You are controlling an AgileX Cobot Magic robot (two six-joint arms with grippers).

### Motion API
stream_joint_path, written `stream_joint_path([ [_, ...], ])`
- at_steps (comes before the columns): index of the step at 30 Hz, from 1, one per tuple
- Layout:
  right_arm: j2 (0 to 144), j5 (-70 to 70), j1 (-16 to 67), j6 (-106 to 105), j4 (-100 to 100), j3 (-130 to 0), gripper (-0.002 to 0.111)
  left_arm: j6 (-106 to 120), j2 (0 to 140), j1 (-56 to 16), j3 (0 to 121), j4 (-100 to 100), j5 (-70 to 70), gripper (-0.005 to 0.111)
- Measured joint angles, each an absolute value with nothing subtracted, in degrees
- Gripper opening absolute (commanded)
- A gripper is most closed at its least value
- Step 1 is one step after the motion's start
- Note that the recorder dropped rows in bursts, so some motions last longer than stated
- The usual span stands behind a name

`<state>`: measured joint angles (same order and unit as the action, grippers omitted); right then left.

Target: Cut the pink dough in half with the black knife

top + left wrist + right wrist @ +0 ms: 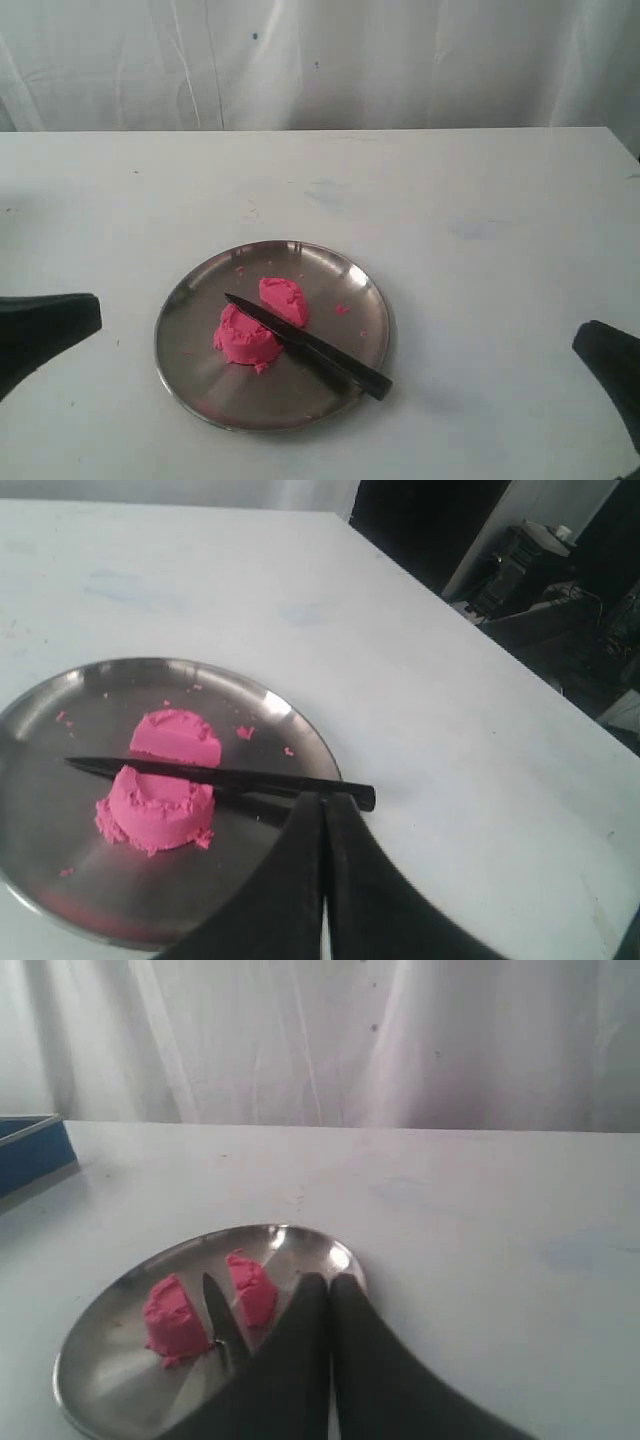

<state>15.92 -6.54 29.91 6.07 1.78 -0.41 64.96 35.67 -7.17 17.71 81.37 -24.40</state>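
A: Exterior view, entry one. The pink dough (263, 320) sits on the steel plate (190, 375) as two separate lumps, one nearer the front-left, one behind it toward the middle. The black knife (308, 345) lies in the gap between them, tip toward the plate's left side, handle end resting at the plate's front-right rim.

B: So the cut reads as done?

A: My judgement, yes: two lumps, blade between. No arm holds the knife.

B: Tool states?

A: Left tool (323, 810): fingers pressed together, holding nothing. Right tool (329, 1290): likewise pressed together, empty. In the exterior view both arms sit at the frame's lower corners, well apart from the plate.

B: If the knife must be lifted off, which arm?

A: The long axis runs diagonally, left-back to right-front. The handle points toward the right arm's side, so the right tool is the nearer, by my reading. It would have to part its fingers first.

B: Obstructions?

A: Small pink crumbs (341, 309) scattered on the plate; nothing between the handle and the right arm. The table (480, 200) is white with faint smudges. A blue-edged object (30, 1145) shows only in the right wrist view, far from the plate.
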Motion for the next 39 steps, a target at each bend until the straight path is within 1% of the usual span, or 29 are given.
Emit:
stream_joint_path([
  [8, 7.9, 5.3, 23.1, 6.3, 1.8, -0.4, 0.000, 65.0, 35.7, -7.2, 15.2, 81.4, -24.4, 0.000],
  [16, 1.3, 16.2, 20.6, 4.0, 1.8, -0.4, 0.000, 65.0, 35.7, -7.2, 15.2, 79.3, -24.3, 0.000],
  [19, 0.4, 16.8, 20.6, 3.9, 1.8, -0.4, 0.000, 65.0, 35.7, -7.2, 15.2, 69.6, -24.3, 0.000],
  [22, 0.3, 17.2, 20.6, 3.8, 1.8, -0.4, 0.000, 63.7, 35.7, -7.2, 15.2, 53.8, -25.5, 0.000],
  [23, 0.3, 17.2, 20.6, 3.8, 1.8, -0.4, 0.000, 59.6, 35.7, -7.2, 15.1, 44.0, -26.3, 0.000],
  [24, 0.3, 17.4, 20.6, 3.8, 1.8, -0.4, 0.000, 57.5, 35.7, -7.2, 15.0, 40.5, -26.3, 0.000],
  [25, 0.3, 17.4, 20.6, 3.8, 1.8, -0.4, 0.000, 52.3, 35.7, -7.2, 14.9, 33.6, -25.2, 0.000],
  [28, 0.3, 17.4, 20.6, 3.8, 1.8, -0.4, 0.000, 42.3, 35.7, -7.2, 14.9, 24.2, -21.3, 0.000],
  [30, 0.3, 17.4, 20.6, 3.8, 1.8, -0.4, 0.000, 31.2, 35.7, -7.2, 14.4, 16.4, -18.3, 0.000],
  [31, 0.3, 17.4, 20.6, 3.8, 1.8, -0.4, 0.000, 24.9, 35.3, -7.2, 12.5, 13.3, -14.3, 0.000],
  [35, 0.3, 17.4, 20.6, 3.7, 1.8, -0.4, 0.000, 15.0, 28.6, -7.2, 2.2, 10.8, 8.1, 0.000],
  [36, 0.3, 17.4, 20.6, 3.7, 1.8, -0.4, 0.000, 14.0, 25.0, -7.2, 0.8, 10.8, 10.4, 0.000],
  [39, 0.3, 17.4, 20.6, 3.7, 1.8, -0.4, 0.000, 13.8, 18.5, -7.2, 0.3, 10.8, 9.4, 0.000],
])
